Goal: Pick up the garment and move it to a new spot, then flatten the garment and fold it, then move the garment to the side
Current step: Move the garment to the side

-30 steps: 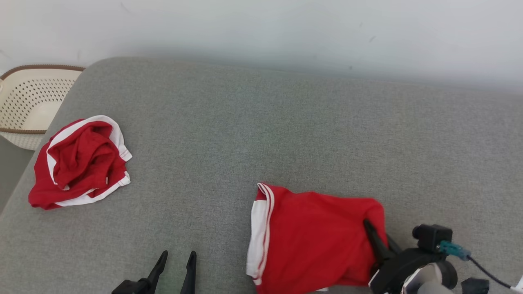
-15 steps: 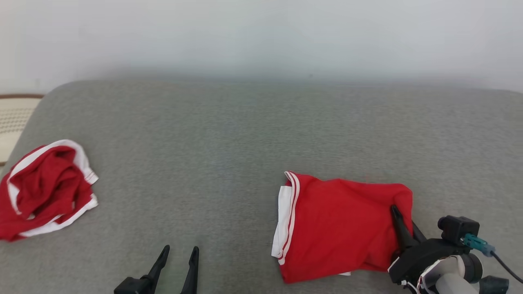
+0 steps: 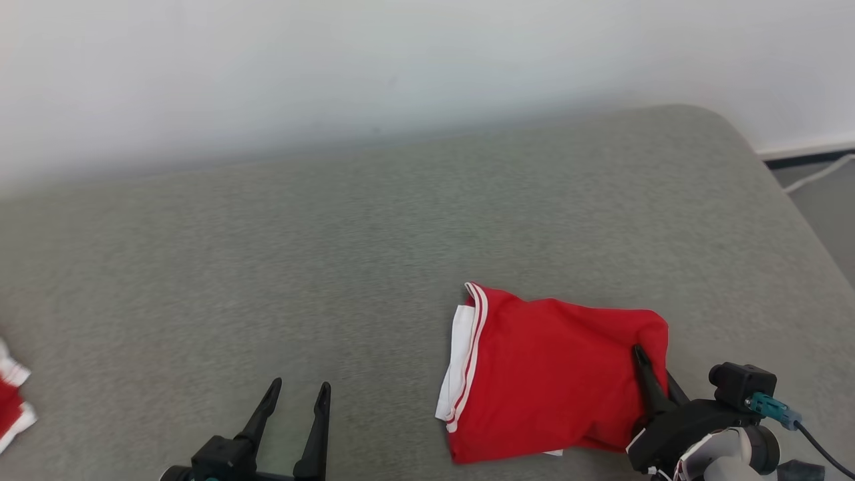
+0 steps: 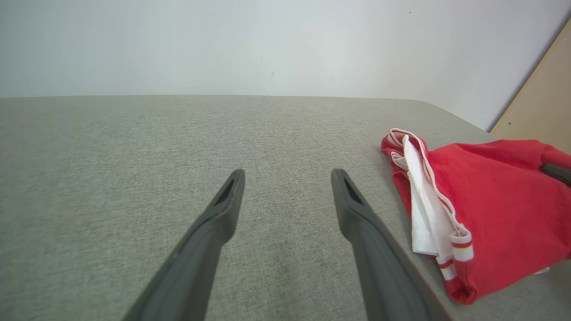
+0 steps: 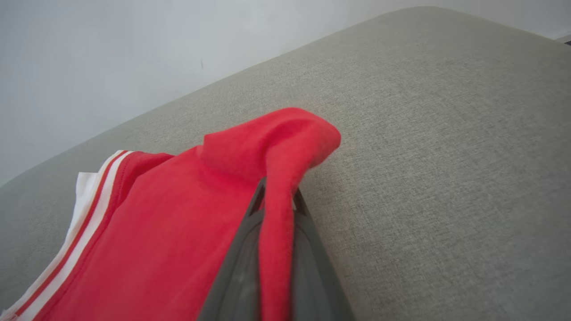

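Note:
The garment, red with white striped trim, lies folded on the grey cushion at the lower right of the head view. My right gripper is shut on its right edge. In the right wrist view the red cloth is pinched between the two fingertips of the right gripper, with a fold humped above them. My left gripper hovers open and empty over bare cushion, left of the garment. The left wrist view has the left gripper spread wide, with the garment to its right.
Another red and white garment peeks in at the head view's left edge. The cushion's rounded right corner drops to the floor, where a pale cable lies. A white wall runs behind. A tan panel stands at the right.
The head camera has swung right: the basket has left the picture and the other garment sits at the left edge. The held garment has travelled right over the cushion with my right gripper.

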### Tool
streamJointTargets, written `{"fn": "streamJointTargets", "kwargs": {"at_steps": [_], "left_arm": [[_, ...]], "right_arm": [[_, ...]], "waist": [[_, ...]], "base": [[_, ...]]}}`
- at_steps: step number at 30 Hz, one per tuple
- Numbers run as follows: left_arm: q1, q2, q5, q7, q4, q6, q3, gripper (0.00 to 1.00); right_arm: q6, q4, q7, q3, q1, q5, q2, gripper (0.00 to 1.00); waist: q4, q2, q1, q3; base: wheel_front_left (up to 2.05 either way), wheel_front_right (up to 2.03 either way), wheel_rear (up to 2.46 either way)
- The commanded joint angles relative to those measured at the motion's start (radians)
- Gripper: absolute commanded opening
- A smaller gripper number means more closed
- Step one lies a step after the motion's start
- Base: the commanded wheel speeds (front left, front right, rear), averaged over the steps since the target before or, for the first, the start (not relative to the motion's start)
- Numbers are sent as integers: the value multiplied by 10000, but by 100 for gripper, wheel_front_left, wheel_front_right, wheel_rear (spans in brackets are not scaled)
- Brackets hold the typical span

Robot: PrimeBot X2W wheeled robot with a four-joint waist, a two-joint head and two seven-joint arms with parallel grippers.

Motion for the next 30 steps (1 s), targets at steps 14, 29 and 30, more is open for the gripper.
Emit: {"fn": "streamJointTargets", "kwargs": {"at_steps": [14, 29, 30], "left_arm": [[-553, 10, 583, -8, -165, -159, -148, 100], [-1697, 11, 1142, -8, -800, -511, -730, 100], [-1752, 11, 1178, -8, -802, -512, -709, 100]], "right_arm": [[-1, -290, 1, -70, -134, -101, 179, 0], [-1, -64, 1, -665, -3211, -1685, -796, 0], [-1, 68, 0, -822, -3488, -1801, -893, 0]], "waist": [[-1964, 0, 1, 782], [-758, 0, 1, 2801], [-654, 0, 1, 2940]], "base": [[0, 0, 0], [0, 0, 0], [0, 0, 0]]}}
